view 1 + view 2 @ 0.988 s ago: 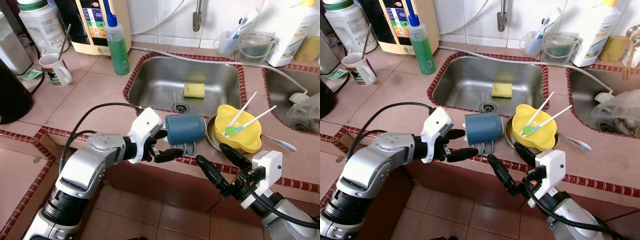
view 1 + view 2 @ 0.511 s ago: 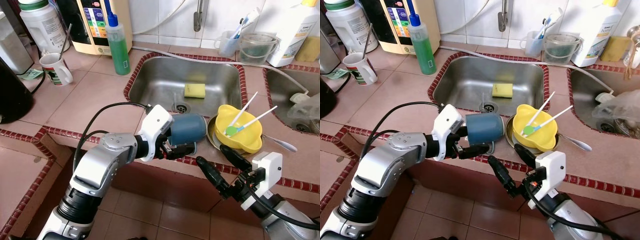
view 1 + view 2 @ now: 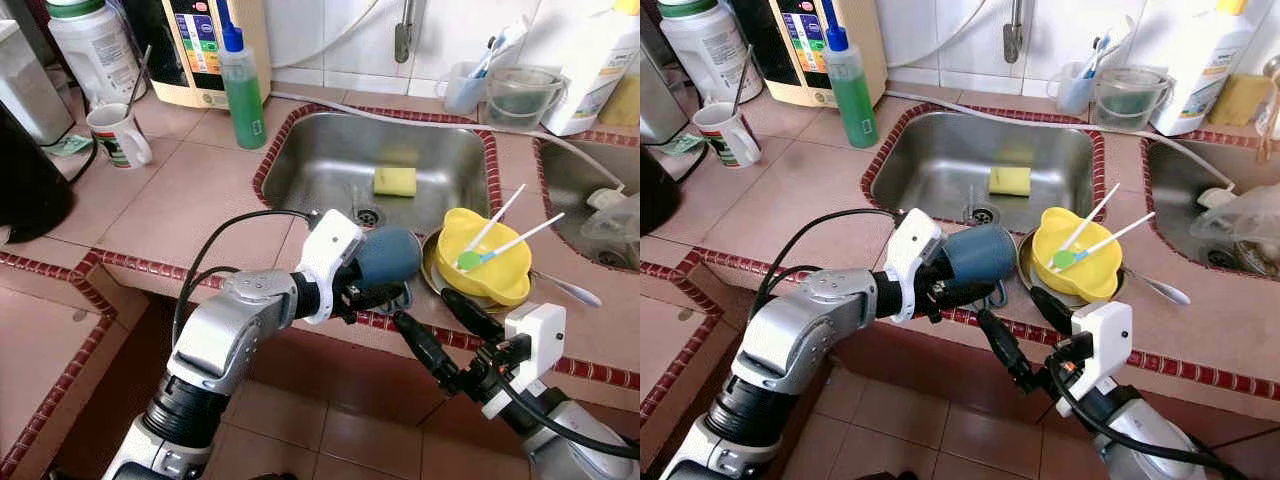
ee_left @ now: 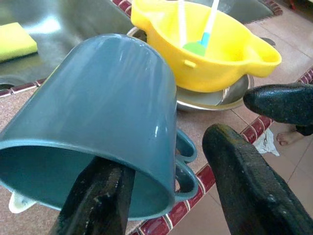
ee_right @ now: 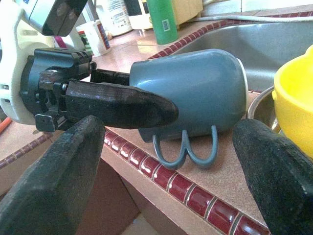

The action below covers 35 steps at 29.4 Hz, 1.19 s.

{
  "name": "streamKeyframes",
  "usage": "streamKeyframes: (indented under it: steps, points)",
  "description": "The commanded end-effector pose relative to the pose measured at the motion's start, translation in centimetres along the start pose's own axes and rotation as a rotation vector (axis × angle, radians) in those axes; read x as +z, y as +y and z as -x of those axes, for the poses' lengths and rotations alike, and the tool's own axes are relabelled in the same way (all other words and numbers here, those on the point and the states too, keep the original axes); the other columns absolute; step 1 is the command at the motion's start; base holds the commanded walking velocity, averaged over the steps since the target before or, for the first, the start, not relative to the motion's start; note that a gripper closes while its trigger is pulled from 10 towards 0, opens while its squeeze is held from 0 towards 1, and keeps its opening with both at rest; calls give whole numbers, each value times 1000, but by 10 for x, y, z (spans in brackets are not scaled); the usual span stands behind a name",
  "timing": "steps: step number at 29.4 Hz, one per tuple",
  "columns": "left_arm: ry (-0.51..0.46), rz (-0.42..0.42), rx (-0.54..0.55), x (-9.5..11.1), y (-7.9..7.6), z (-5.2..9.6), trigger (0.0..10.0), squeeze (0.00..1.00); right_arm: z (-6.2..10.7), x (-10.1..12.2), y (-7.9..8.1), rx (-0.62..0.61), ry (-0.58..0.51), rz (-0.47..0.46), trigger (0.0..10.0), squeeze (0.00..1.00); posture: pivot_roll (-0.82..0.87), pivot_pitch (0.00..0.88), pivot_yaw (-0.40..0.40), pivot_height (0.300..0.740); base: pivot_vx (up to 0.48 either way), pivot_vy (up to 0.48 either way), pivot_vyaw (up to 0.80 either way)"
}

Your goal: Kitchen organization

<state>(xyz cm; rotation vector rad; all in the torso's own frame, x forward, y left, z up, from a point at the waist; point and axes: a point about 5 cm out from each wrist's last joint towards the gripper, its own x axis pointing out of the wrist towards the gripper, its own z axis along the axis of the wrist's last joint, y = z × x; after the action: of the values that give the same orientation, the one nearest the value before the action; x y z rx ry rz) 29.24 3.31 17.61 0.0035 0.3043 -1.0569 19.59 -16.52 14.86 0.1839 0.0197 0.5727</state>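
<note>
Two neighbours: yellow bowl point(image 3: 482, 258) beside blue mug point(image 3: 388, 255), sponge point(image 3: 394, 181) behind.

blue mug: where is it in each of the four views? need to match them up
Left eye: blue mug centre, on its side at the counter edge.
Right eye: centre.
Left wrist: large, left of centre.
Right wrist: centre.
Shared landmark: yellow bowl beside it.

— What do we see back there?
— We see a yellow sponge point(image 3: 395, 181) lying in the sink point(image 3: 300, 165), and a green bottle point(image 3: 241, 88) upright near its corner.
— We also see a white mug point(image 3: 118, 136) holding a spoon.
</note>
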Motion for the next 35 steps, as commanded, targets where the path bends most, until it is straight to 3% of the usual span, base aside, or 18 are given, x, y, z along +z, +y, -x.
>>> streamKeyframes:
  steps: [1,14,25,29,30,34,35]
  points:
    - [-2,3,17,-1,-1,-1,0,0,0,5,1,6,-12,10,10000,0,-54,134,49,740,0,0,0]
    - [-2,16,20,-4,-4,-1,0,0,-2,5,1,8,-13,12,10000,0,-52,134,44,740,0,0,0]
    - [-31,25,73,3,10,1,0,0,-3,5,2,5,-16,14,10000,0,-62,123,45,740,0,0,0]
    - [-55,32,136,6,23,4,0,0,-5,6,-1,-1,-23,26,10000,0,-68,110,41,740,0,0,0]
    - [-91,37,206,11,35,7,0,0,-8,10,-3,-9,-42,29,10000,0,-67,95,34,740,0,0,0]
    - [-143,57,287,18,49,10,0,0,-14,13,-5,-23,-69,25,10000,0,-65,82,26,740,0,0,0]
    - [-196,53,330,25,56,12,0,0,-20,17,-8,-41,-95,26,10000,0,-62,76,21,740,0,0,0]
